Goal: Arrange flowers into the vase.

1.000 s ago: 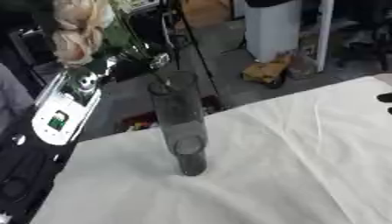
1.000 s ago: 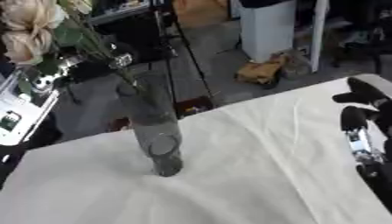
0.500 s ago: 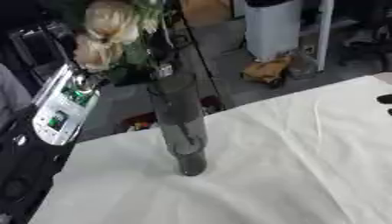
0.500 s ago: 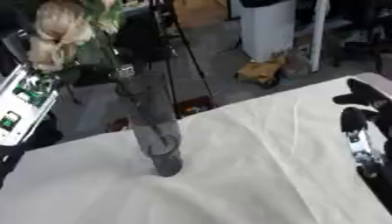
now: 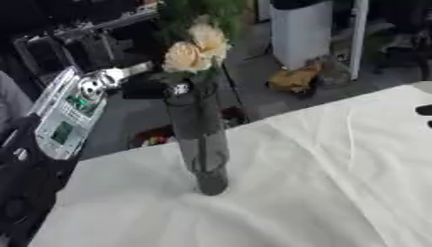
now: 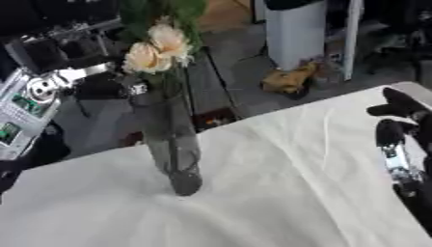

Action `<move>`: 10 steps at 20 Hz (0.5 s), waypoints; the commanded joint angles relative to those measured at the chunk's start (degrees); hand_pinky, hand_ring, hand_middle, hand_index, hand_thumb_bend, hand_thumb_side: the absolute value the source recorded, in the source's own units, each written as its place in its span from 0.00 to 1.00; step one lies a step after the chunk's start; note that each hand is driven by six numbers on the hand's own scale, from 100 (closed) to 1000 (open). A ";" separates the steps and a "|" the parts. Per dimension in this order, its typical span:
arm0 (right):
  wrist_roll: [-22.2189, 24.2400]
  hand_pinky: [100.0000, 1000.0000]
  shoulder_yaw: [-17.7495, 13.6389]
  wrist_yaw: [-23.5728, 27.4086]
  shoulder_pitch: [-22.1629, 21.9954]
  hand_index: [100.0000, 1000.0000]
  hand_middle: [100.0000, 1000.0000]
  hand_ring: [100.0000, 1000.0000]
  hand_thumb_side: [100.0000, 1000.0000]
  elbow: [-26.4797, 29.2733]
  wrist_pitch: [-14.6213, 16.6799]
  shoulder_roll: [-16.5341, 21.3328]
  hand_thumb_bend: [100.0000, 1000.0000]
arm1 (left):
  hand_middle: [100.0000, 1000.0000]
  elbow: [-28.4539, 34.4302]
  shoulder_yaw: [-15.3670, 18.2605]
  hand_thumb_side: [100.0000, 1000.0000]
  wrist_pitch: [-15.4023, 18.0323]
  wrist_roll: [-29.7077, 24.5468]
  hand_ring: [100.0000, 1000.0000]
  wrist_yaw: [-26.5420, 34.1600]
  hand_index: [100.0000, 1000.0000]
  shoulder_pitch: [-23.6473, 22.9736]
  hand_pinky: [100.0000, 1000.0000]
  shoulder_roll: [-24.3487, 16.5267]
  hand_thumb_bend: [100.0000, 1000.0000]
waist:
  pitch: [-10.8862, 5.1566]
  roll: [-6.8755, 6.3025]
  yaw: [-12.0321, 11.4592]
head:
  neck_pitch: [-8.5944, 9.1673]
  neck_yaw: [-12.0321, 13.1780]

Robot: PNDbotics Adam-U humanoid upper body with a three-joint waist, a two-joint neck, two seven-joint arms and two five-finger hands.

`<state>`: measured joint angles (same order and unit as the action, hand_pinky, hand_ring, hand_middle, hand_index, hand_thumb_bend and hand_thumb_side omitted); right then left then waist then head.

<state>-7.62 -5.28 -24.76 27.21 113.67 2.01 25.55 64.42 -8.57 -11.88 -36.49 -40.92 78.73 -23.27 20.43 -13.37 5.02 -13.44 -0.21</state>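
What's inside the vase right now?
Flower stems run down inside the clear vase, with the cream blooms and green leaves above its rim. The left hand is at the rim's left edge, and the vase's dark bottom hides the stem ends.

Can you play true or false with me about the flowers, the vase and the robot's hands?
1. The cream flowers have their stems inside the vase. True.
2. The vase is lying on its side. False: it stands upright on the white tablecloth.
3. The right hand is holding the vase. False: it shows at the right edge, fingers up, well apart from the vase.
4. The flowers are bright red. False: they are cream with green leaves.
5. The vase is see-through and tall. True.
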 commanded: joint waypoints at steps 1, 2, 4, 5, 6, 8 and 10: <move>-0.17 0.76 -0.19 0.50 0.48 0.94 0.70 0.94 1.00 0.92 0.00 0.65 0.06 | 1.00 1.23 0.84 0.91 -0.30 -0.08 1.00 -0.09 1.00 0.92 1.00 -2.53 0.39 | -1.77 0.53 -0.19 | 0.53 -0.19; -0.17 0.76 -0.18 0.49 0.48 0.94 0.70 0.94 1.00 0.92 -0.01 0.64 0.06 | 1.00 1.28 0.85 0.91 -0.41 0.02 1.00 0.10 1.00 0.88 1.00 -2.56 0.38 | -1.78 0.55 -0.21 | 0.54 -0.18; -0.15 0.76 -0.16 0.48 0.48 0.94 0.70 0.94 1.00 0.92 -0.05 0.64 0.06 | 1.00 1.38 0.76 0.91 -0.55 0.03 1.00 0.37 1.00 0.80 1.00 -2.70 0.38 | -1.82 0.60 -0.26 | 0.48 -0.15; -0.14 0.76 -0.15 0.47 0.48 0.94 0.70 0.94 1.00 0.92 -0.08 0.64 0.06 | 1.00 1.41 0.72 0.91 -0.61 0.00 1.00 0.45 1.00 0.77 1.00 -2.78 0.37 | -1.83 0.62 -0.29 | 0.47 -0.13; -0.13 0.76 -0.14 0.46 0.50 0.94 0.70 0.94 1.00 0.92 -0.10 0.64 0.06 | 1.00 1.41 0.68 0.91 -0.67 -0.07 1.00 0.41 1.00 0.74 1.00 -2.90 0.38 | -1.86 0.63 -0.34 | 0.47 -0.13; -0.13 0.76 -0.12 0.45 0.50 0.94 0.70 0.94 1.00 0.92 -0.11 0.60 0.06 | 1.00 1.42 0.67 0.91 -0.77 -0.22 1.00 0.34 1.00 0.67 1.00 -3.02 0.39 | -1.93 0.67 -0.43 | 0.41 -0.08; -0.14 0.76 -0.09 0.45 0.52 0.94 0.70 0.94 1.00 0.92 -0.11 0.56 0.06 | 1.00 1.43 0.77 0.91 -0.91 -0.26 1.00 0.40 1.00 0.58 1.00 -3.09 0.40 | -2.01 0.72 -0.49 | 0.41 -0.03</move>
<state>-7.63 -5.27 -24.76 27.20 113.67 1.98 25.49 64.76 -8.56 -12.58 -36.74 -40.65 78.47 -24.21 20.11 -13.37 4.67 -13.44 -0.19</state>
